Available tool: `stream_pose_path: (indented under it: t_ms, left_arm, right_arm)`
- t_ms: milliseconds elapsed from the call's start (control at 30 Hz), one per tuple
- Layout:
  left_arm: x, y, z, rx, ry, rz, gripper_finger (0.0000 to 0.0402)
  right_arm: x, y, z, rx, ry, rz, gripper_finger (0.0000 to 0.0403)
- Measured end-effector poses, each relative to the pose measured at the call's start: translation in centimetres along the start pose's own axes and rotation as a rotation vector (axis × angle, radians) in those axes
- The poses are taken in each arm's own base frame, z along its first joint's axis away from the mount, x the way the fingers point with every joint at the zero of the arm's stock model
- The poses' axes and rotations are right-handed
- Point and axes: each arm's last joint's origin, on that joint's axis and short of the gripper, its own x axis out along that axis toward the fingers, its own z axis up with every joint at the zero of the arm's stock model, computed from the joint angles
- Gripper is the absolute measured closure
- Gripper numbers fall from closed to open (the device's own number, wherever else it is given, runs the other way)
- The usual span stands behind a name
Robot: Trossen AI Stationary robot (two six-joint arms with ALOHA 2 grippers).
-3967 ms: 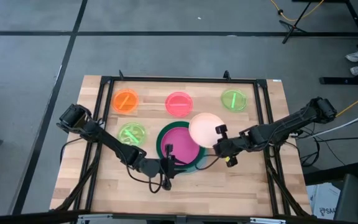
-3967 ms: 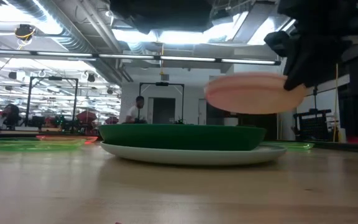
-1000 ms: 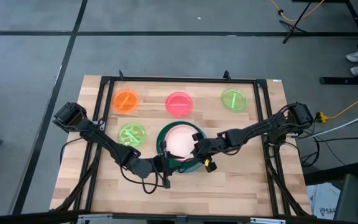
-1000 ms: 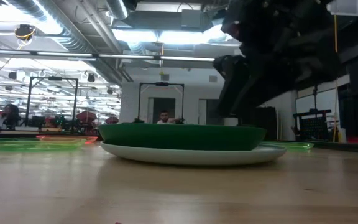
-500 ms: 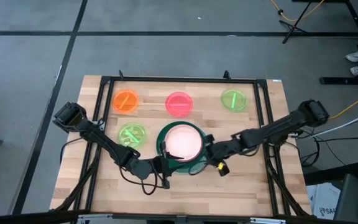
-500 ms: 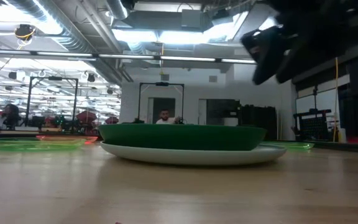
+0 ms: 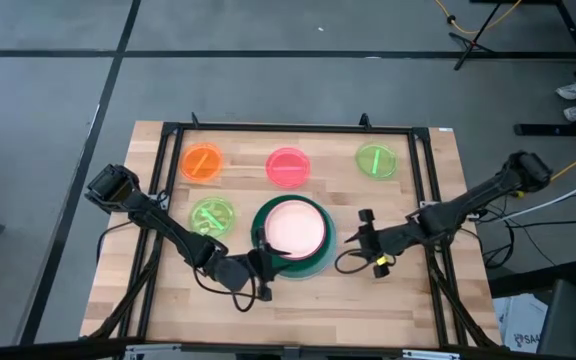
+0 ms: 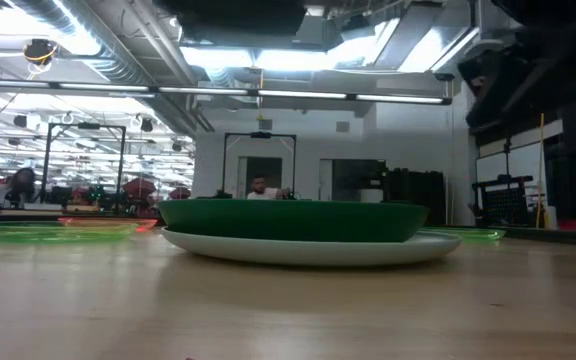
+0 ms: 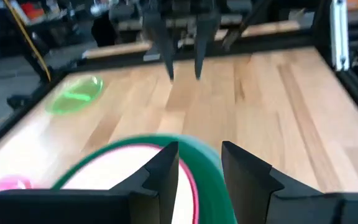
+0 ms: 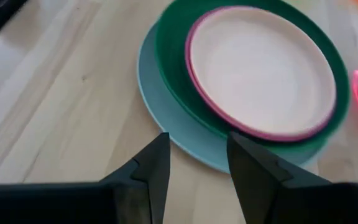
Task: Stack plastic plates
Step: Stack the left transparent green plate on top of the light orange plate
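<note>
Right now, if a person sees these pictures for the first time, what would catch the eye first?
First, the stack at the table's middle: the peach plate lies on the magenta plate, inside the dark green plate, over the pale blue plate. Next, four small plates lie apart on the wood: orange plate, pink plate and one neon green plate along the far side, another left of the stack. The left gripper sits at the stack's rim; the right gripper, open and empty, is just right of it.

One camera is looking straight down from high up. One is sitting low, looking across. Both wrist cameras are looking closely at the plate stack [image 10: 253, 81].
</note>
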Motion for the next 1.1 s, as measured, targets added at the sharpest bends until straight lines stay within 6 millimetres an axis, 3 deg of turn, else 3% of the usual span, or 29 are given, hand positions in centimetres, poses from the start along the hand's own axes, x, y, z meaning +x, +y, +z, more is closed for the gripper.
stream_pose_path:
  t_ms: [267, 633, 1100]
  left_arm:
    - [-0.3, 0.0, -1.5, -0.007, 0.118, 0.002, 0.0285]
    - [-3.9, 1.8, -1.9, -0.199, 0.442, -0.036, 0.0285]
    - [-5.6, 4.0, -5.5, -0.29, 0.813, 0.165, 0.0285]
  right_arm:
    - [-1.2, -0.4, -0.8, 0.053, 0.004, -0.024, 0.0253]
    - [-1.3, -0.5, -0.8, 0.059, 0.004, -0.024, 0.0253]
    - [-1.3, -0.6, -1.0, 0.055, 0.018, -0.069, 0.0253]
